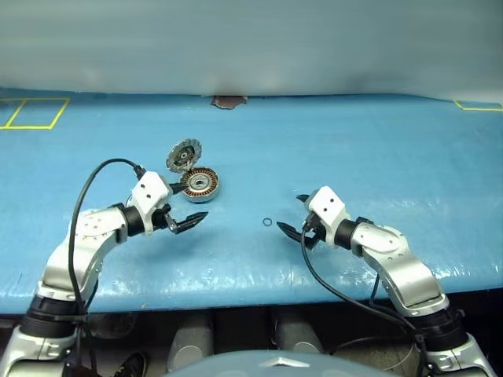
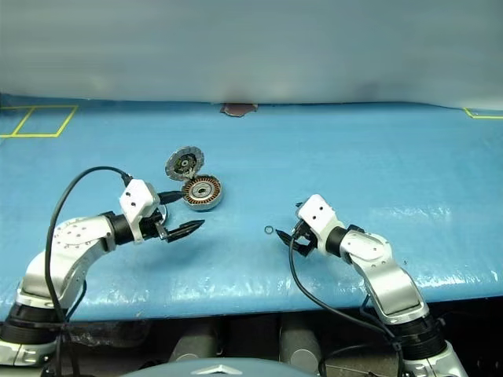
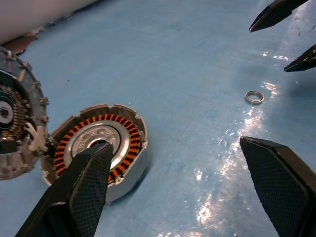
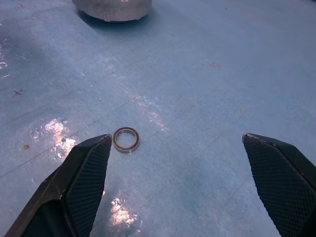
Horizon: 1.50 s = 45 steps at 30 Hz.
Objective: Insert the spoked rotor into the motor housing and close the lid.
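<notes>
Both grippers' fingers wide and empty, motor housing (image 1: 200,184) open, lid (image 1: 183,155) tilted up

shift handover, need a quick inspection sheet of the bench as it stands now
surface: blue table, glossy near the front edge, yellow tape marks at the far corners
job's things: motor housing open, copper windings showing; lid tilted up at the housing's far edge
clutter: small ring lying flat between the arms
grippers: left gripper open, empty, beside the housing; right gripper open, empty, near the ring
cables: black cable looping over the left arm
surroundings: pale wall behind the table
</notes>
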Each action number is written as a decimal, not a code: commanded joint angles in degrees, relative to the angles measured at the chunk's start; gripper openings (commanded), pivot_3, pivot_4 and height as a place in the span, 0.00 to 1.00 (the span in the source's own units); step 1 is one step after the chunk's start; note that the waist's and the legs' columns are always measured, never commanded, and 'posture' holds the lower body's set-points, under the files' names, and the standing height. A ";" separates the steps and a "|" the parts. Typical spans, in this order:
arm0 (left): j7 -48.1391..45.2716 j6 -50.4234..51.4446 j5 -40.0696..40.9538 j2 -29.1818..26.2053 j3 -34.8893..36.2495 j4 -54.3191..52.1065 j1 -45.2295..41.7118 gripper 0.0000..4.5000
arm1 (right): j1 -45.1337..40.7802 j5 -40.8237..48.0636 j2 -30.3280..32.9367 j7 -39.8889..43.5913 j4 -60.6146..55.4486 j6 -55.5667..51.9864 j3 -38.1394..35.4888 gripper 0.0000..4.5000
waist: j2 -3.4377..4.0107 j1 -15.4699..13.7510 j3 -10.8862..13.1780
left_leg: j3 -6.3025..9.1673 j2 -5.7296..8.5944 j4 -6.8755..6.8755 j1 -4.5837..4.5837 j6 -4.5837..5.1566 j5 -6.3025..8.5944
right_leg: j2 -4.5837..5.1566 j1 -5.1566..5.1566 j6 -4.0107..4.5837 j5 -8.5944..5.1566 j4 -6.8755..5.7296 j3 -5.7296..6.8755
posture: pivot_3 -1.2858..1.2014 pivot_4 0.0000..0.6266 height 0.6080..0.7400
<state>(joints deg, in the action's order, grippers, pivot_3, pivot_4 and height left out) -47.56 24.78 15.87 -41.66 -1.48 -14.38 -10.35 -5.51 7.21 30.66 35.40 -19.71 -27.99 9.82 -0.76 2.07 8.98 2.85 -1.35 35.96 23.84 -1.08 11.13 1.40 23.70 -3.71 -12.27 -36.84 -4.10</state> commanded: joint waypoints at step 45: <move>-28.59 -15.80 -23.04 2.45 -20.68 48.91 -41.53 1.00 | 1.98 -6.70 -10.21 -7.11 -3.45 6.65 8.63 0.99 | -0.23 0.14 0.15 | 0.11 -0.01 0.06 0.14 0.01 -0.01 | -0.12 0.06 -0.01 0.01 -0.10 0.02 | 0.52 0.24 1.00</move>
<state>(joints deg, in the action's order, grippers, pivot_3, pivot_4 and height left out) -75.54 9.98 -6.73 -38.51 -23.35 34.51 -50.60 -3.05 0.54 20.73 28.58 -22.48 -22.87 19.39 -0.99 2.21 9.14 2.96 -1.35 36.03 23.97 -1.07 11.12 1.28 23.76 -3.72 -12.26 -36.95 -4.08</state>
